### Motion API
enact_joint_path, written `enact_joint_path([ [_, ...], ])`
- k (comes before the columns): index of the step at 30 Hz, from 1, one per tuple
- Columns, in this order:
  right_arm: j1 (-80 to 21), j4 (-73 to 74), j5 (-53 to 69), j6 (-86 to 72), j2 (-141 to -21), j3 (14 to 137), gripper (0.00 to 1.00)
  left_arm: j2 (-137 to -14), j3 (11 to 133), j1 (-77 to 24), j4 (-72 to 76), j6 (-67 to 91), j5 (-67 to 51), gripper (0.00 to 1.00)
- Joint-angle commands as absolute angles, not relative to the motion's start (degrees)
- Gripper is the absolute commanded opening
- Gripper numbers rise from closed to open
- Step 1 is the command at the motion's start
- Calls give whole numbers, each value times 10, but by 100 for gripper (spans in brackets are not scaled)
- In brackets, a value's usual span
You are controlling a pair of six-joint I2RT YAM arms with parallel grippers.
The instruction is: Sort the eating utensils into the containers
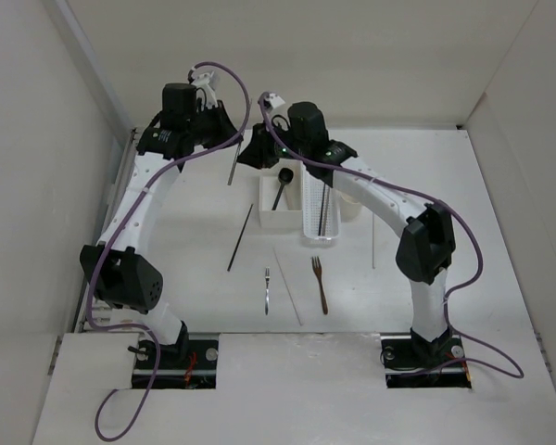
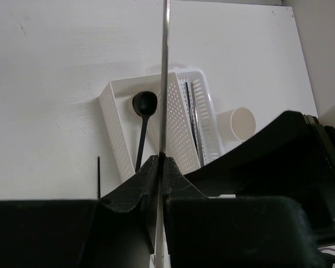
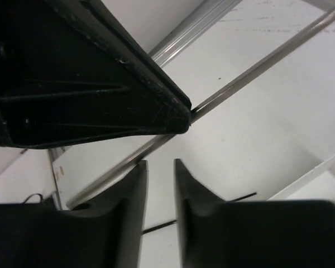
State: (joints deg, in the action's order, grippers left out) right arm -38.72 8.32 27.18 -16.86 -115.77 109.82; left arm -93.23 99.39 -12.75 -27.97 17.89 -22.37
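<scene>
The left pincer [image 2: 160, 159] is closed tight on a grey chopstick [image 2: 165, 84] and holds it in the air over the bench [image 1: 185, 241], at the far left corner of the white square box [image 2: 113, 131]. The right pincer [image 3: 159, 164] is just beside it. Its fingers stand a narrow gap apart with nothing between them, and the chopstick passes just beyond their tips. In the box lies a black round-bowled spoon [image 2: 144, 104]. The perforated oblong basket [image 2: 210, 111] touches the box on the right and holds dark chopsticks [image 2: 191, 117], and a small cream cup [image 2: 240, 123] stands near it. On the bench nearer the arms lie a dark chopstick [image 1: 241, 236], a small silver fork [image 1: 268, 289], a pale chopstick [image 1: 287, 283] and a dark brown fork [image 1: 320, 283].
</scene>
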Motion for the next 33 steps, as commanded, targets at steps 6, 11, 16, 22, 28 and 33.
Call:
enact_joint_path([
  [6, -358, 45, 250, -165, -1081, 1017, 42, -907, 989, -130, -259, 174, -212, 0],
  [11, -325, 45, 329, -165, -1075, 995, 55, -907, 983, -130, -254, 174, -207, 0],
  [16, -330, 26, 421, -199, -1112, 1055, 81, -907, 983, -130, -248, 174, -194, 0],
  [22, -341, -32, 482, -297, -1175, 1128, 83, -912, 995, -135, -237, 179, -194, 0],
  [28, -341, -64, 487, -355, -1198, 1128, 78, -912, 1000, -135, -237, 179, -184, 0],
  [33, -346, -70, 474, -380, -1217, 1139, 66, -918, 1000, -135, -237, 185, -184, 0],
])
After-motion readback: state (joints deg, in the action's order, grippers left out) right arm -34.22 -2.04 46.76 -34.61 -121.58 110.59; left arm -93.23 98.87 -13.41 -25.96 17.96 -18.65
